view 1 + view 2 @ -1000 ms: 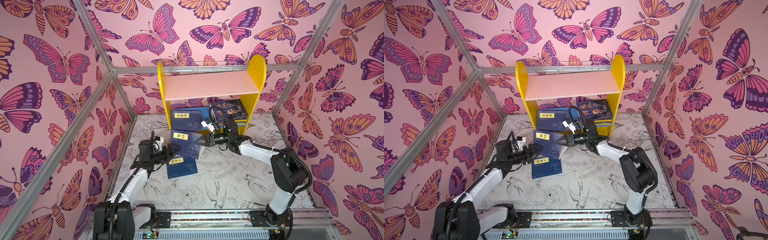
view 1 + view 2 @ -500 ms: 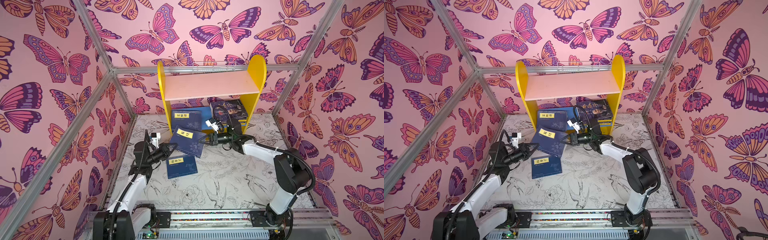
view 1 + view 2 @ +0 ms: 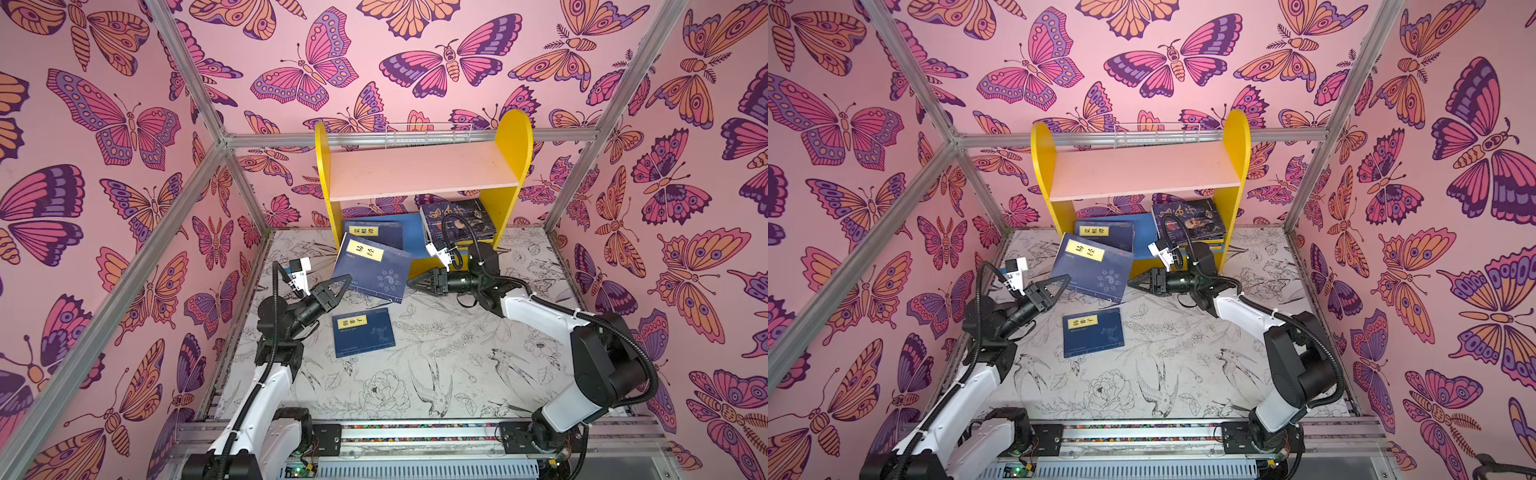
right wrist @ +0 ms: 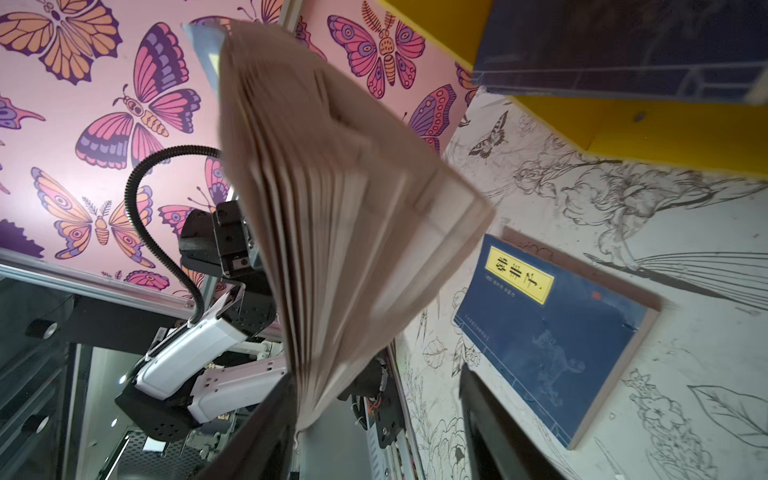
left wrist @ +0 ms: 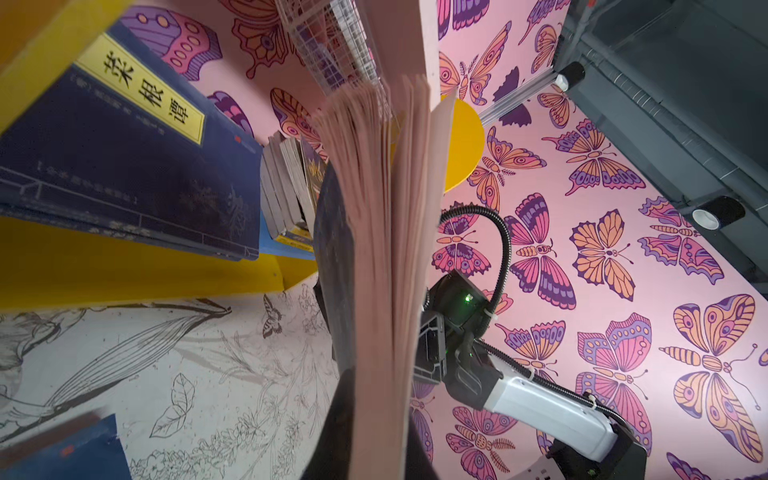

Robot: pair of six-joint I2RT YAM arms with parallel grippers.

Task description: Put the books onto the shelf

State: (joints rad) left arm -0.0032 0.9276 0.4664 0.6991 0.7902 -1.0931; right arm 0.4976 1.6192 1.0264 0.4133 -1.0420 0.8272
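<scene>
Left gripper (image 3: 341, 285) is clamped on the low corner of the tilted navy book (image 3: 372, 270), which is raised off the table just in front of the shelf (image 3: 513, 166). Right gripper (image 3: 415, 283) has its jaws spread around the opposite edge. With a one-corner hold, the pages will likely fan. Best to level it and slide it onto the blue lower board (image 3: 412, 232), clear of the dark stack (image 3: 459, 220).

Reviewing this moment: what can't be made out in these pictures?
- Dark stack on the shelf: book count unclear in both top views; the right arm's cable crosses it.
- Tilted book: pages blurred in both wrist views; cover title unseen there.
- Wire rack: contents hidden behind the shelf in both top views.
</scene>
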